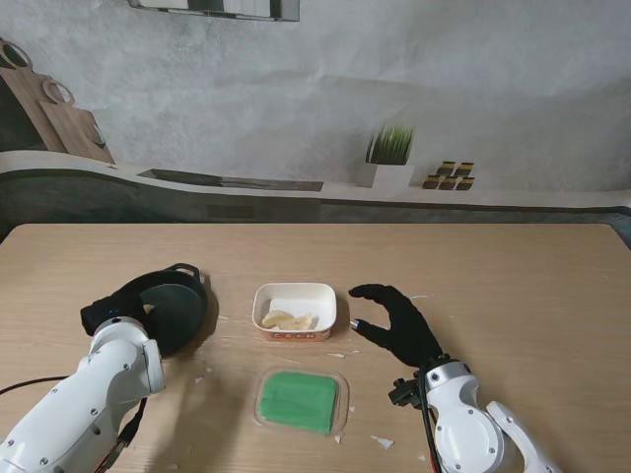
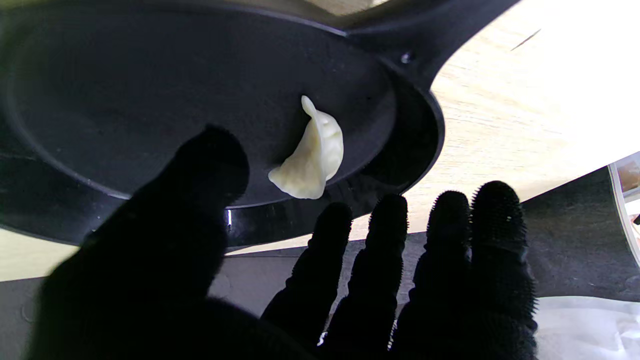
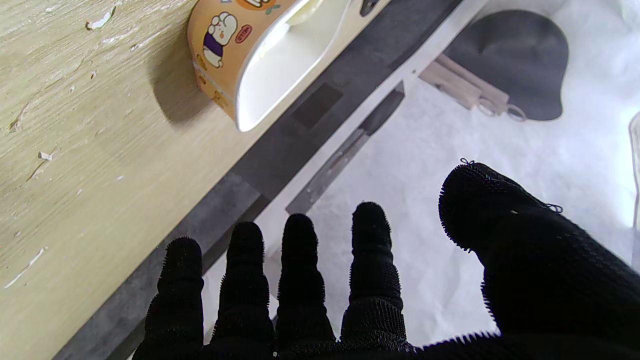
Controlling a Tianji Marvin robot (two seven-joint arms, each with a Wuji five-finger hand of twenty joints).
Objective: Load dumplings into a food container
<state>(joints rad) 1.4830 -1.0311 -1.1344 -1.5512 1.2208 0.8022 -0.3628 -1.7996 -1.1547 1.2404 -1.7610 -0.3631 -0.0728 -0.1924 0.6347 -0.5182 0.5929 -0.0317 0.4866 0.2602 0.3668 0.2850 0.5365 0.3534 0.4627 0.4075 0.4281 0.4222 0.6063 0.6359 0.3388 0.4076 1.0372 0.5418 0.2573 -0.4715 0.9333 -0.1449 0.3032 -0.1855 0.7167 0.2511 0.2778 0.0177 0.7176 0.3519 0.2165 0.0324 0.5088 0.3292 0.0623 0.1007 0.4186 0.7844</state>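
While one dumpling (image 2: 312, 157) lies panned, the left robot hand (image 2: 280, 280) hovers beside it.

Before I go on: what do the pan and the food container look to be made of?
Pan: probably coated metal; dark matte surface, riveted handle. Food container: likely paper or thin card; glossy white inside, with printed orange cartoon walls in the right wrist view. Neither is certain from looks alone.

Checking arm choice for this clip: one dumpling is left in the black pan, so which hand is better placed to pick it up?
Left. The left hand is open at the pan, fingers toward the dumpling. The right hand sits to the right of the container.
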